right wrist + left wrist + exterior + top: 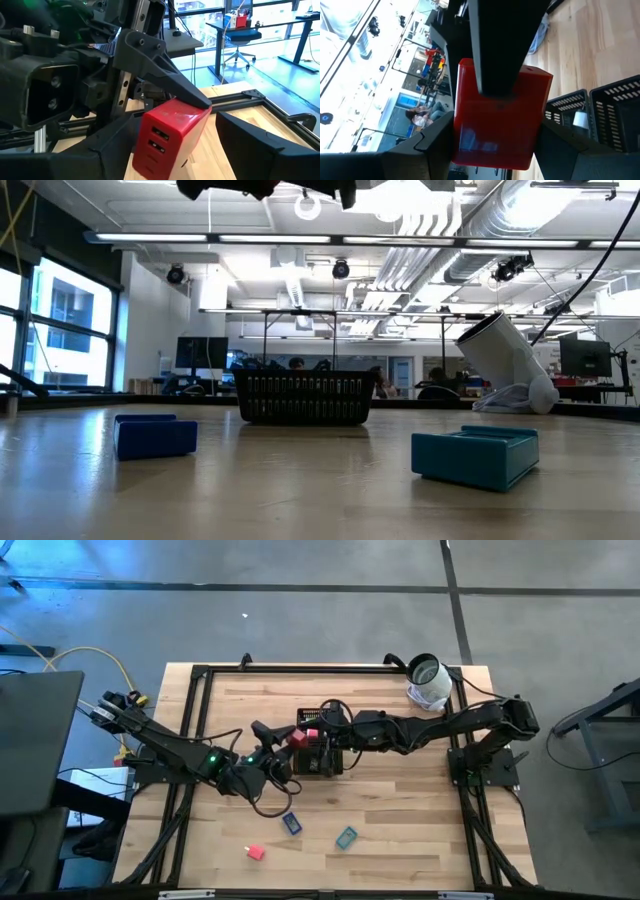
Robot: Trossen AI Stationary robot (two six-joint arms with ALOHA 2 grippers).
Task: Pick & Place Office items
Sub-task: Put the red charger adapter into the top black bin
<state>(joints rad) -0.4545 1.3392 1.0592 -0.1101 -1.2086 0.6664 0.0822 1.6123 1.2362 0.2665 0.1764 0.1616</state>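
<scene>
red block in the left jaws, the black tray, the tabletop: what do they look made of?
Red block: looks like smooth moulded plastic with a slight sheen; two slot openings on one face suggest a charger-type housing. Held by the left gripper.
Black tray: thin ribs with see-through slots, matte black; probably moulded plastic.
Tabletop: light wood, with visible plank strips and grain, and a low-gloss finish.

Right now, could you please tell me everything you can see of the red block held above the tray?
The red block is a small, boxy piece with smooth, slightly glossy faces that look like plastic. One face carries two small rectangular slots, like ports. It is lifted clear of the table, clamped between the left gripper's dark fingers, at the edge of the black slotted tray. The right gripper is close by, its fingers open and apart from the block.
</scene>
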